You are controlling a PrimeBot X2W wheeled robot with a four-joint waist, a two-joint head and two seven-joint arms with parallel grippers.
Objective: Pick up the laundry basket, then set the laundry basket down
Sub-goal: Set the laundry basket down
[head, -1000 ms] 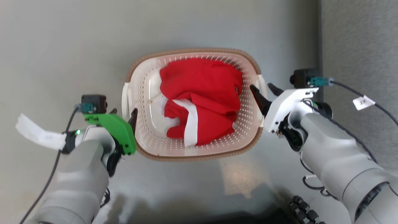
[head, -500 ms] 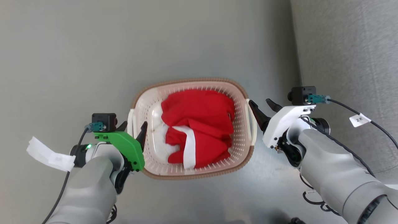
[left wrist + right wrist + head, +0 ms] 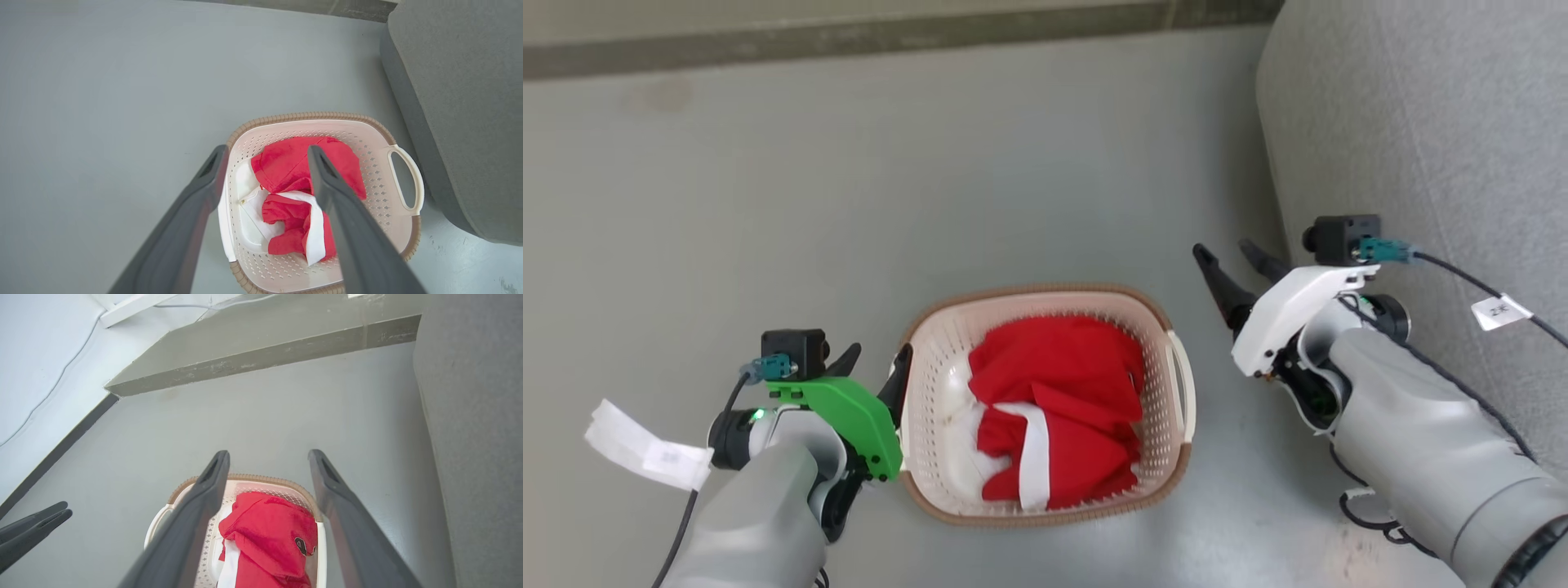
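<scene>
Starting at the left, the left end effector is spread open with nothing between its fingers. A second ago its inner finger reached inside the left wall of the laundry basket; in the head view that finger now lies just beside the brown rim. The left wrist view takes in the whole basket beyond both fingers, so the arm appears to have drawn back from it.

The basket rests on the grey floor, upright, with a crumpled red garment with a white band inside it. It looks smaller and lower in the head view than half a second ago. The whole picture has shifted, though, and a dark strip along the wall has come in at the top. That is the head lifting, not the basket sliding.

To the right, the white handle stands free. The right end effector, whose fingers bracketed that handle a second ago, has pulled well clear. It is open and empty, close to the grey sofa.

With both arms let go and the basket settled on the floor, the set-down looks finished. What remains is likely only to retract the arms. The one thing to watch is the left inner finger catching the rim as it leaves.
</scene>
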